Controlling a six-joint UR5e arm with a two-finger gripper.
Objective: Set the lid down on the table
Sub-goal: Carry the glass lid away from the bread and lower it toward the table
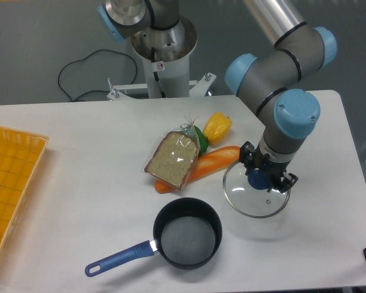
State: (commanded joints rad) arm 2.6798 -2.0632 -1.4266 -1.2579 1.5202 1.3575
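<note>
The lid is round clear glass with a metal rim and a blue centre knob. It hangs level above the table, just right of the saucepan, and does not touch the tabletop. My gripper points straight down over the lid's centre. Its fingers stand on either side of the blue knob and look closed on it. The wrist hides the top of the knob and the fingertips.
A dark saucepan with a blue handle stands front centre. A bagged bread slice, a carrot, a yellow pepper and something green lie behind the lid. A yellow-orange grid tray is at the left edge.
</note>
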